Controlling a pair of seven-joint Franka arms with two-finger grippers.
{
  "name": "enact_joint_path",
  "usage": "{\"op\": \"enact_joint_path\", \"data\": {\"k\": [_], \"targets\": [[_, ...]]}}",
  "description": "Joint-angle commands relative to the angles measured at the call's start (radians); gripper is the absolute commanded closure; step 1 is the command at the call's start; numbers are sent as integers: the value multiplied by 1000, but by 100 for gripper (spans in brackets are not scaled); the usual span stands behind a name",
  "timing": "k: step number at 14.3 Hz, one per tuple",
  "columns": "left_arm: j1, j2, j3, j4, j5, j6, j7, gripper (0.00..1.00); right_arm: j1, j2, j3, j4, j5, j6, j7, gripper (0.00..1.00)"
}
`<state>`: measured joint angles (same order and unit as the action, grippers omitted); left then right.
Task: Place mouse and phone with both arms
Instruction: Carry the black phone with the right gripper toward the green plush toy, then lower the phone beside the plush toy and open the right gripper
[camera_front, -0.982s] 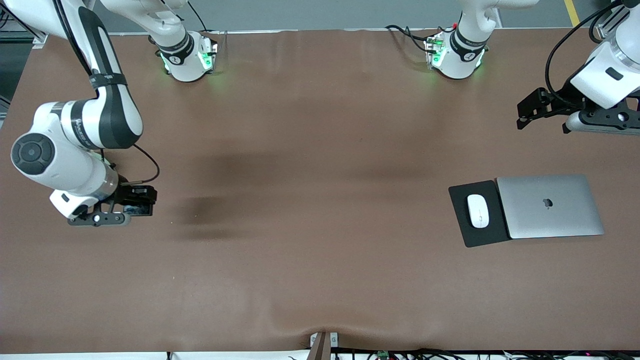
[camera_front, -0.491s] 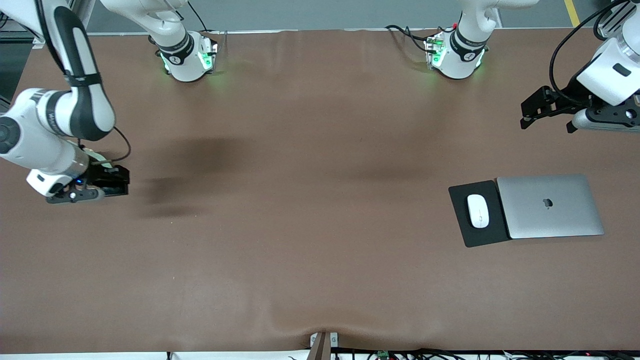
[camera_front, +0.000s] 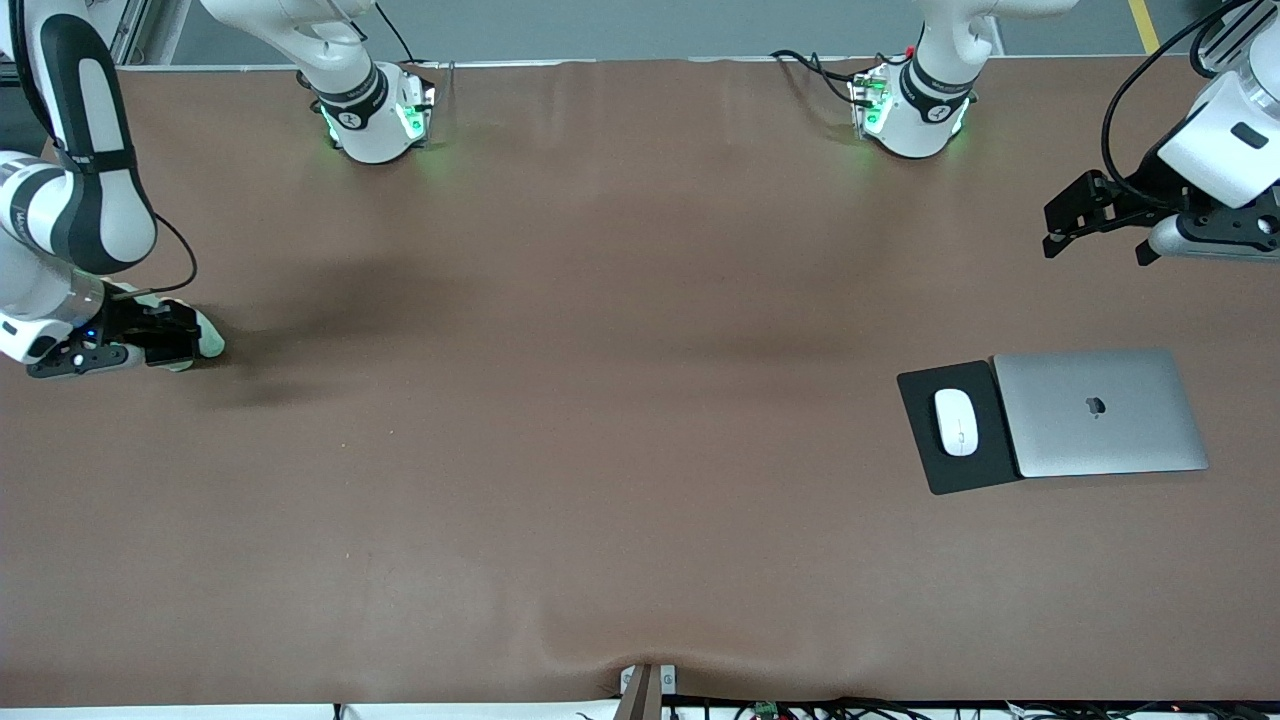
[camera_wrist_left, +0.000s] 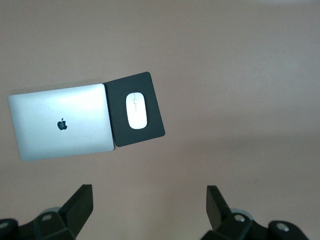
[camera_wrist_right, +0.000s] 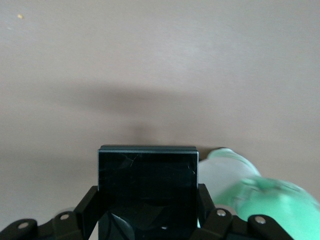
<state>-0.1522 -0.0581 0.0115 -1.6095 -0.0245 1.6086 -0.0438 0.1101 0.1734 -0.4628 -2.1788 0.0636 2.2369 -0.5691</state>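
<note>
The white mouse (camera_front: 956, 421) lies on a black mouse pad (camera_front: 926, 455) beside a closed silver laptop (camera_front: 1100, 412), toward the left arm's end of the table. It also shows in the left wrist view (camera_wrist_left: 136, 110). My left gripper (camera_front: 1060, 228) is open and empty, up in the air over bare table. Its fingertips (camera_wrist_left: 80, 200) stand wide apart. My right gripper (camera_front: 175, 340) is shut on the black phone (camera_wrist_right: 147, 187), held low over the table at the right arm's end. A pale green shape (camera_wrist_right: 250, 195) shows beside the phone.
The brown table (camera_front: 600, 400) spreads wide between the two arm bases. The right arm's base (camera_front: 375, 115) and the left arm's base (camera_front: 910, 110) stand at the top of the front view. A small bracket (camera_front: 645, 685) sits at the table's near edge.
My right arm has swung with the phone toward the right arm's end of the table and a little farther from the front camera. My left gripper has stayed almost still.
</note>
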Motion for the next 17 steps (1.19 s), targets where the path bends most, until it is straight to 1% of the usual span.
{"op": "enact_joint_path", "data": {"k": [1, 3, 4, 7, 8, 11, 12, 15, 17], "targets": [[-4, 14, 5, 23, -6, -6, -18, 0, 37, -31, 1, -26, 39, 10, 52, 100], [-6, 14, 5, 23, -6, -6, -19, 0, 59, -29, 9, -30, 57, 9, 93, 100], [-6, 14, 4, 23, -8, -6, -19, 0, 63, -26, 12, -42, 82, 15, 95, 100], [-4, 11, 4, 23, -8, -6, -18, 0, 68, -17, 33, -128, 102, 131, 97, 100], [-4, 11, 5, 25, -8, -6, -18, 0, 68, -2, 35, -140, 114, 160, 97, 100], [-4, 11, 5, 25, -8, -6, -16, 0, 66, 18, 35, -153, 131, 168, 95, 100], [-4, 11, 5, 25, -9, -6, -18, 0, 66, 29, 35, -159, 133, 190, 95, 100], [-3, 9, 7, 25, -14, -6, -16, 0, 66, 69, 36, -211, 137, 317, 95, 100], [-3, 9, 7, 23, -14, -6, -16, 0, 66, 77, 47, -214, 143, 331, 95, 100]]}}
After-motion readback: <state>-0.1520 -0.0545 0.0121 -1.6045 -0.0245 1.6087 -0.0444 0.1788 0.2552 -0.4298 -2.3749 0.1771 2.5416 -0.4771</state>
